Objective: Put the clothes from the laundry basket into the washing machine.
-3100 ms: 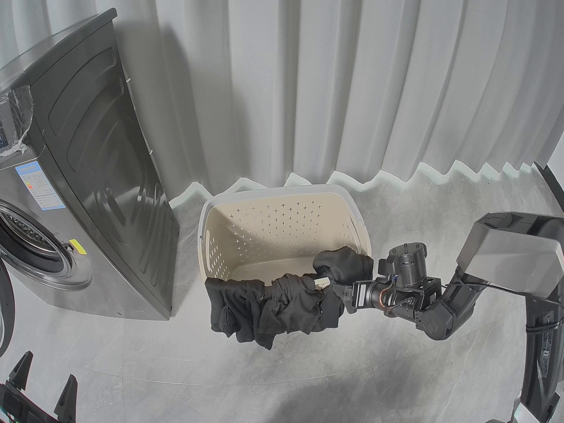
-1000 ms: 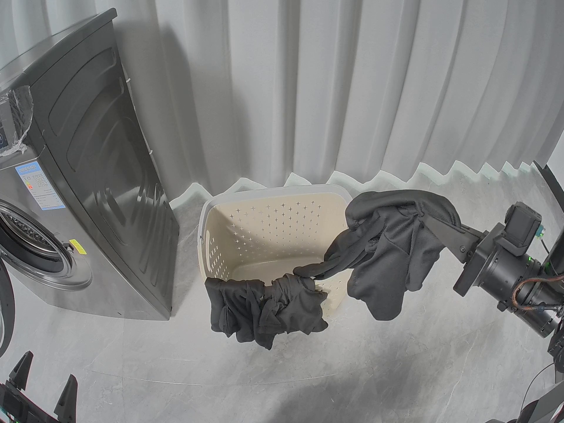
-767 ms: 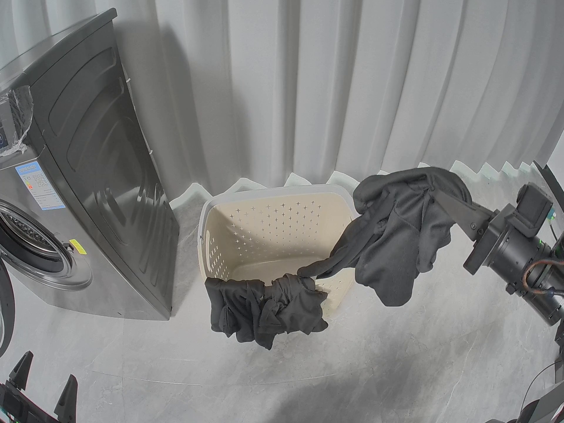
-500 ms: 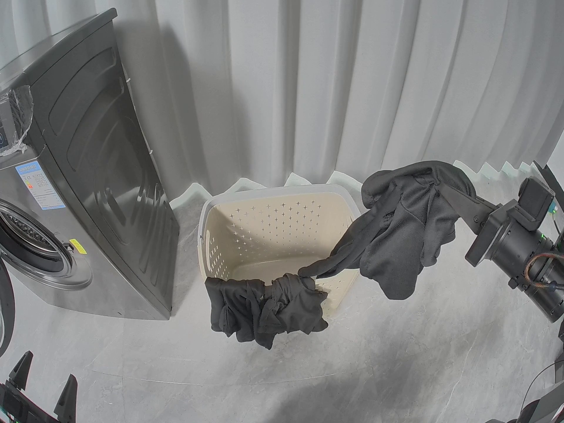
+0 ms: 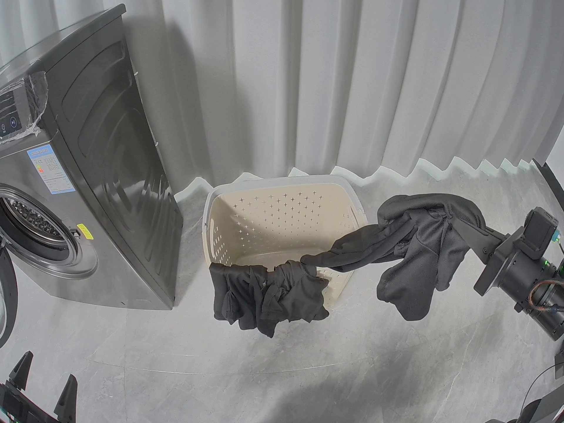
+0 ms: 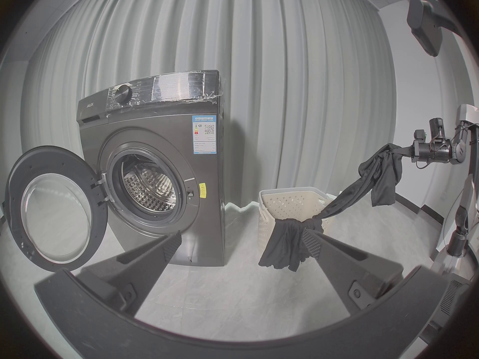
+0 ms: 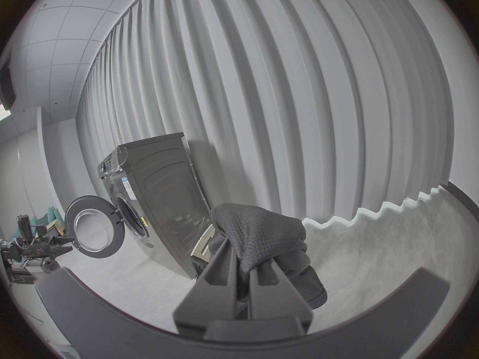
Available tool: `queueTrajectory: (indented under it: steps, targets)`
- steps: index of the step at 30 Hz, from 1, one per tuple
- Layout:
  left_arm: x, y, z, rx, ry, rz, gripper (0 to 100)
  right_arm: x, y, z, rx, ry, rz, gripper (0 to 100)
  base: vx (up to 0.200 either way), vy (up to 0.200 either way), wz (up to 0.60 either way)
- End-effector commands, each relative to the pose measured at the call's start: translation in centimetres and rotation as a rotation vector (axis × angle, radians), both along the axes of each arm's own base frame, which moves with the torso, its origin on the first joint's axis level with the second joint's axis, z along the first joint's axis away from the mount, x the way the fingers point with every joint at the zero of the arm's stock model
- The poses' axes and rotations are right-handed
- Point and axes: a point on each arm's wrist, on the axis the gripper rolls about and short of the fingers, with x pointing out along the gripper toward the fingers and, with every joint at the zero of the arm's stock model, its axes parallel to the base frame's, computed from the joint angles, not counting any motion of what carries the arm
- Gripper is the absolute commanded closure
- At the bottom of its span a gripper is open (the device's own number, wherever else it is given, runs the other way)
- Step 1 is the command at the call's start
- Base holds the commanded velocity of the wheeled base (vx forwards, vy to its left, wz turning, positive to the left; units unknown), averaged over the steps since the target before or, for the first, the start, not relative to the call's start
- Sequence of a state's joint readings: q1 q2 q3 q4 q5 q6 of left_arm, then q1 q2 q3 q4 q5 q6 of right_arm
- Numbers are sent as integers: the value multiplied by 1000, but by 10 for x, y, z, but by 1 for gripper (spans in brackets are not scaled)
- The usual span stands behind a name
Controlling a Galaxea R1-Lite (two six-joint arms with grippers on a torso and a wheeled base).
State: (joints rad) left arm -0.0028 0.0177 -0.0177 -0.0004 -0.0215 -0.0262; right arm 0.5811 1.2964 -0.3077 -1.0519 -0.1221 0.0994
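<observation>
Head view: the grey washing machine point(image 5: 88, 165) stands at nine o'clock from the cream laundry basket point(image 5: 282, 218), its round door point(image 6: 55, 208) swung open. Dark clothes point(image 5: 267, 295) drape over the basket's six-o'clock rim. A dark garment point(image 5: 423, 248) hangs at three o'clock, clamped in the right gripper point(image 5: 464, 225), with one strand stretched to the basket. The left gripper point(image 5: 46, 380) sits at seven o'clock, fingers spread and empty.

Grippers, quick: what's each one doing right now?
Left gripper: open, empty.
Right gripper: shut on the dark garment, which stretches to the laundry basket.
</observation>
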Motion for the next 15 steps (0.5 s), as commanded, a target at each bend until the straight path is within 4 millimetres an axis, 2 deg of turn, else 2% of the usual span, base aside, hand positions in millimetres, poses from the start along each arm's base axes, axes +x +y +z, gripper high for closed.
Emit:
queueTrajectory:
  steps: [1,15]
  targets:
    - [0,0,-5,0,-3,0,0,-3,0,0,2,-2,10,100,0,200,0]
    - [0,0,-5,-3,-3,0,0,-4,5,-1,1,3,43,100,0,200,0]
